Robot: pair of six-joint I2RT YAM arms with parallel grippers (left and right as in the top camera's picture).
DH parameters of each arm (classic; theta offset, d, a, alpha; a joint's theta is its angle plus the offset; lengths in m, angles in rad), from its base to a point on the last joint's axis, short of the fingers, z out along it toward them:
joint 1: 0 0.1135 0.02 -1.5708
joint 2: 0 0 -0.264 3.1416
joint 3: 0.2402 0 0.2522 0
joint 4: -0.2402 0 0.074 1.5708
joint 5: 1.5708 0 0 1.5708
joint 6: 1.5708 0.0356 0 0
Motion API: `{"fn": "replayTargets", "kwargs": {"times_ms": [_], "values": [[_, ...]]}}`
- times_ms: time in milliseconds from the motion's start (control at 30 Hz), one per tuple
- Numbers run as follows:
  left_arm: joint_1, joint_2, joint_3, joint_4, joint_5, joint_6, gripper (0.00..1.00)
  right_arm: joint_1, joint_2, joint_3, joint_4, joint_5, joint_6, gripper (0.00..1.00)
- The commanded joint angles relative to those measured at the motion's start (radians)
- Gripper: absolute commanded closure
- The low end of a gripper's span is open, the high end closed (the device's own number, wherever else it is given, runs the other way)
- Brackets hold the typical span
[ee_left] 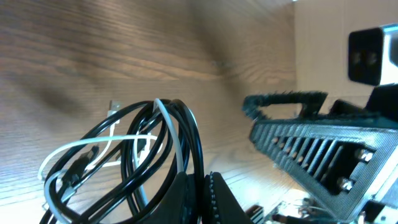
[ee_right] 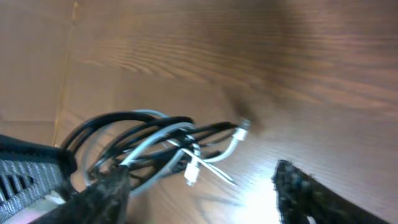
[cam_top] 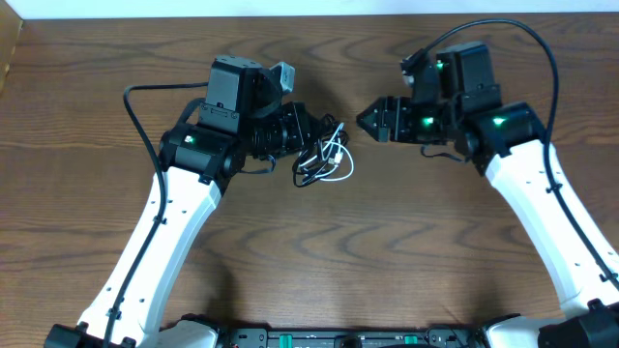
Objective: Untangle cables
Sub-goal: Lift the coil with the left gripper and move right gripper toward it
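Observation:
A tangle of cables [cam_top: 324,155], black cords with one white cord, hangs from my left gripper above the table's middle. My left gripper [cam_top: 309,129] is shut on black and white strands at the tangle's left side; in the left wrist view the cables [ee_left: 130,155] loop out from the closed jaws [ee_left: 202,190]. My right gripper [cam_top: 366,121] is open and empty, just right of the tangle. In the right wrist view the cables [ee_right: 155,146] lie between and beyond its spread fingers [ee_right: 199,186], with a white plug end [ee_right: 193,173] nearest.
The wooden table [cam_top: 319,251] spans the view. A thick black robot wire [cam_top: 140,121] arcs left of the left arm, another [cam_top: 542,48] loops over the right arm. The right gripper also shows in the left wrist view [ee_left: 311,137].

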Motion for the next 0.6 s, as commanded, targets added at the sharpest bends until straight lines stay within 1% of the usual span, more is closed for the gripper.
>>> {"fn": "replayTargets", "kwargs": {"times_ms": [0,100,133,200,333,467,567], "values": [[0.005,-0.018,0.009,0.026,0.030,-0.080,0.92,0.030,0.002,0.017,0.019,-0.011,0.147,0.37],[0.005,-0.016,0.009,0.044,0.027,-0.132,0.93,0.043,0.006,0.017,0.035,-0.012,0.215,0.43],[0.004,-0.016,0.009,0.047,0.024,-0.153,0.93,0.046,0.009,0.017,0.047,-0.013,0.236,0.48],[0.005,-0.016,0.009,0.053,0.023,-0.196,0.93,0.049,0.013,0.017,0.072,-0.023,0.262,0.53],[0.005,-0.016,0.009,0.062,-0.006,-0.277,0.93,0.049,0.016,0.017,0.122,-0.067,0.288,0.53],[0.005,-0.016,0.009,0.084,-0.006,-0.341,0.93,0.058,0.026,0.017,0.126,-0.077,0.317,0.54],[0.004,-0.016,0.009,0.096,-0.005,-0.349,0.92,0.072,0.044,0.017,0.127,-0.077,0.337,0.55]]}}
